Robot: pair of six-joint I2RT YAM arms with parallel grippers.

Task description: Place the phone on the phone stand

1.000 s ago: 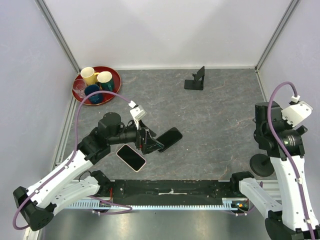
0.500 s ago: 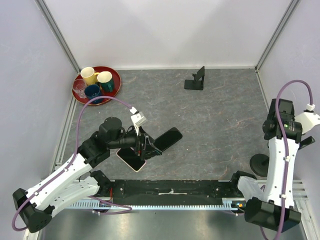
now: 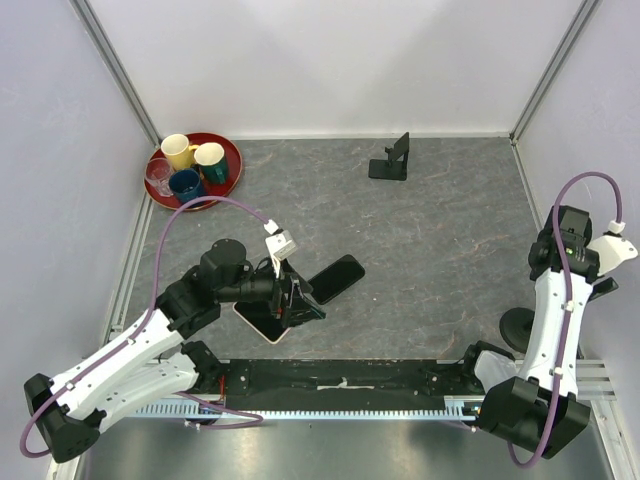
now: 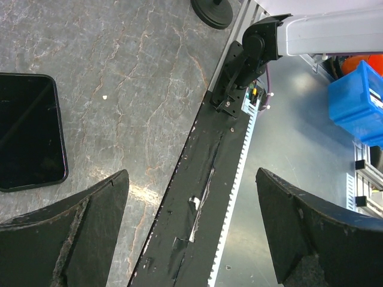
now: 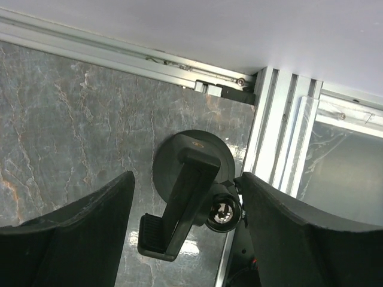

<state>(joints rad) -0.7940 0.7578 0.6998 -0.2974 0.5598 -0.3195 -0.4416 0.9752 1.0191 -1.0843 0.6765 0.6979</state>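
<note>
Both pairs of jaws spread wide, left gripper (image 4: 191, 173) near the dark phone (image 3: 338, 277), right gripper (image 5: 184, 179) far aside, phone stand (image 3: 390, 161) well apart.

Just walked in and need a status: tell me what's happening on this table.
The left gripper hangs open and empty over two phones lying flat near the front: a black phone and a pale pink phone. The phone stand at the far edge is empty. The right gripper, also open, points down at a round-based holder.
</note>
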